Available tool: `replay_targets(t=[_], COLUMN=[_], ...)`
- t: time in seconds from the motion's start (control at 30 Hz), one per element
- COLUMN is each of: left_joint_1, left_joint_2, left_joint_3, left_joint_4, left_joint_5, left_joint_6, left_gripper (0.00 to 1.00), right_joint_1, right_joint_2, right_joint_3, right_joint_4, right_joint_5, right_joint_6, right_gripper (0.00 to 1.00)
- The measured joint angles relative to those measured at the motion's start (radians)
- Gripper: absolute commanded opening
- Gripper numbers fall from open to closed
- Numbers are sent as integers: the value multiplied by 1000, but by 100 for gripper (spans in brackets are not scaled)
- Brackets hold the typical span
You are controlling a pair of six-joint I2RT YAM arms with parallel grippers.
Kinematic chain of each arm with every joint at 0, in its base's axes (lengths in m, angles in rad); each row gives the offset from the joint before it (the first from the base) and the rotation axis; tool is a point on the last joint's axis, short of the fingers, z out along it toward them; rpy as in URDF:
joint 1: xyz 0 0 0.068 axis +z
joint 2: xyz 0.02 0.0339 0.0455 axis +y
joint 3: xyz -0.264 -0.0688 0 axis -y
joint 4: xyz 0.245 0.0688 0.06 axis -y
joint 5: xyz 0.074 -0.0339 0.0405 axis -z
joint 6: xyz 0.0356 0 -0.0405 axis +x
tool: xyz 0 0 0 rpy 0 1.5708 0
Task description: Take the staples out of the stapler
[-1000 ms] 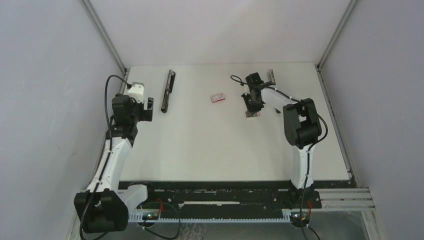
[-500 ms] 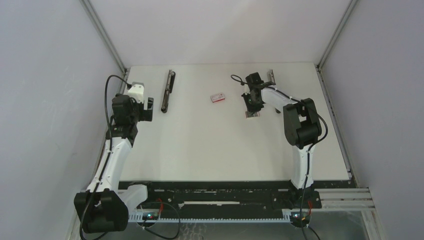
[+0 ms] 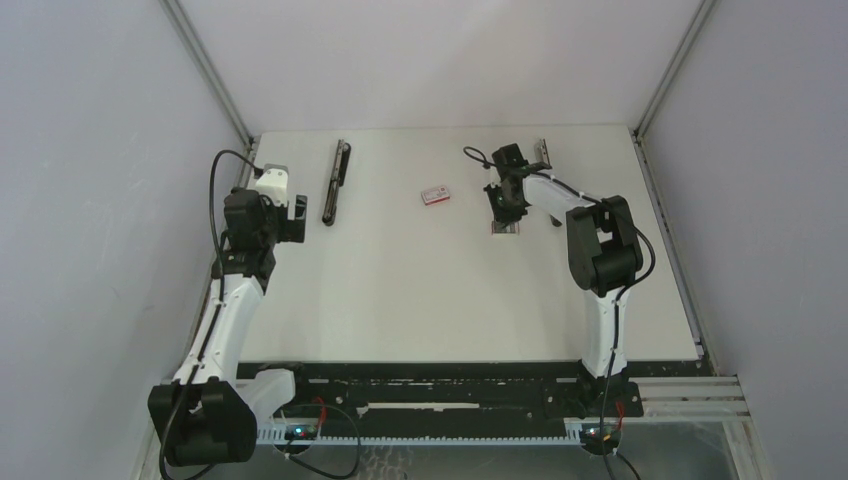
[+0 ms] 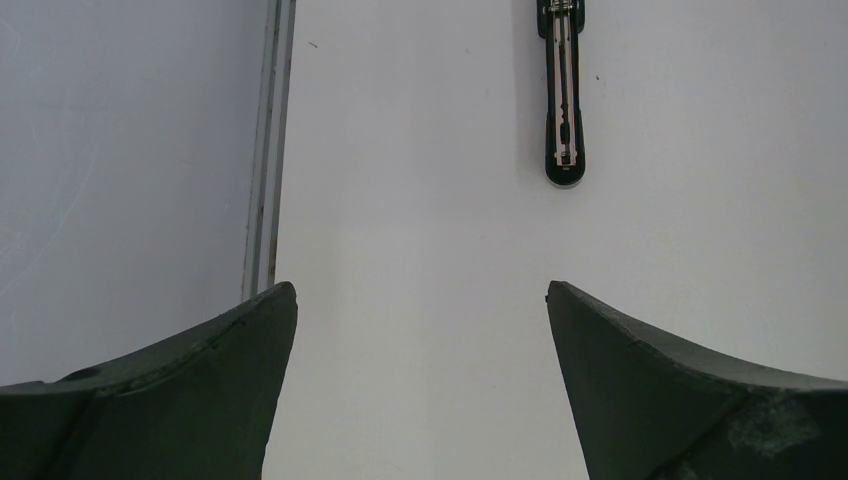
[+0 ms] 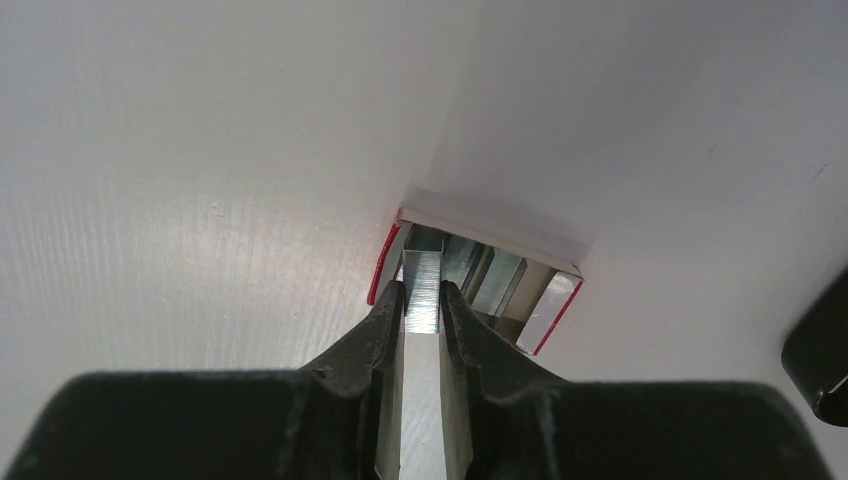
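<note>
The stapler (image 3: pixel 336 181) lies opened out flat at the back left of the table, and it also shows far ahead in the left wrist view as the stapler (image 4: pixel 563 90). My left gripper (image 4: pixel 420 285) is open and holds nothing, standing near the table's left edge, a short way left of the stapler's near end. My right gripper (image 5: pixel 422 288) is shut on a grey strip of staples (image 5: pixel 424 265). It holds the strip at the mouth of an open red-and-white box tray (image 5: pixel 545 318), where more strips lie. From above, my right gripper (image 3: pixel 504 207) hides most of that tray (image 3: pixel 506 229).
A small red-and-white box (image 3: pixel 435 195) lies mid-table at the back. A second long stapler, partly hidden by the right arm, lies near the back edge, right of the right gripper. Grey walls with aluminium rails close the table in on the left, back and right.
The right gripper has shifted very slightly over the tray, still shut on the strip. The left arm has not moved.
</note>
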State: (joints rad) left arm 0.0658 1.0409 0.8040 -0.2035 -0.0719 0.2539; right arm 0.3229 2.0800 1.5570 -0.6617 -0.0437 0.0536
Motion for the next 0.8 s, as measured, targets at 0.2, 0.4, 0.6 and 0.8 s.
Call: replay_targets(t=[0.2,0.4,0.6,0.8], left_joint_1=[0,0,0,0], left_joint_2=[3,5,5,7], left_joint_3=[0,0,0,0], left_joint_4=[0,0,0,0], left_joint_5=[0,0,0,0], left_joint_6=[0,0,0,0], left_gripper=[100,100,100,100], right_joint_1=[-4,-14,-20,-21], right_joint_2=[0,1,1,1], right_joint_3=[2,2,2,2], right_joint_4=[6,7,7,16], right_joint_5=[-6,-16,-18,-29], right_joint_6=[14,23,35,52], right_gripper=[13,12,12,10])
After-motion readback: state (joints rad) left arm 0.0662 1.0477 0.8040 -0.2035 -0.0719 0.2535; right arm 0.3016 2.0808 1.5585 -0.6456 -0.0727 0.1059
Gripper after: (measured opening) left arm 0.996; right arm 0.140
